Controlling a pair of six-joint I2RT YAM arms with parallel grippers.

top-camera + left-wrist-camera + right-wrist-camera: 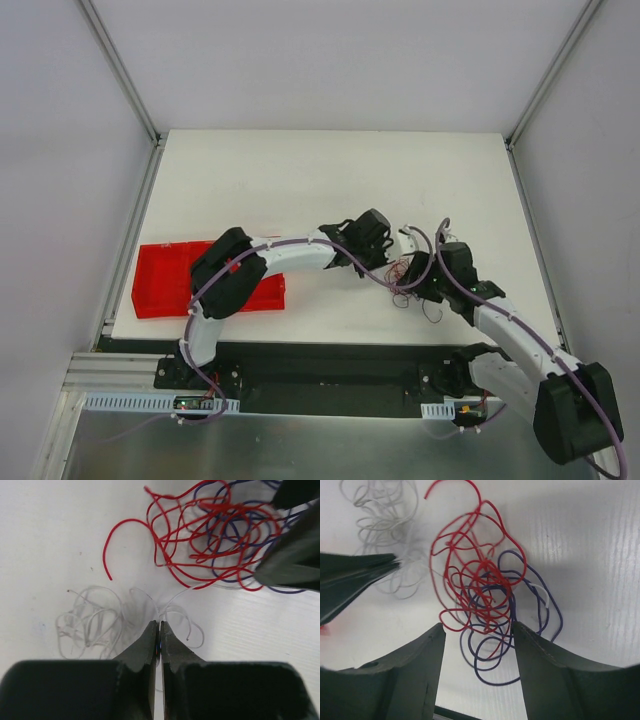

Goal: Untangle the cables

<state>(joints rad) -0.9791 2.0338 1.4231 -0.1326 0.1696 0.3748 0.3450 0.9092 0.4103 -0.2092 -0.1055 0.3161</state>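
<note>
The cables lie as a small tangle (405,275) on the white table between both grippers. In the left wrist view, red and purple wires (207,532) are knotted at the top right, and a whitish wire bundle (87,625) lies at the lower left. My left gripper (159,626) is shut on a whitish strand at its tips. My right gripper (477,626) is open, and its jaws straddle the red and purple loops (482,602) low over the table. The whitish bundle (385,515) lies at the upper left there. One thin strand trails toward the near edge (432,310).
A red bin (160,270) sits at the table's left near edge, partly under the left arm. The white table (330,180) stretches behind the grippers. Grey walls enclose the left, right and far sides. The two grippers (400,268) are almost touching.
</note>
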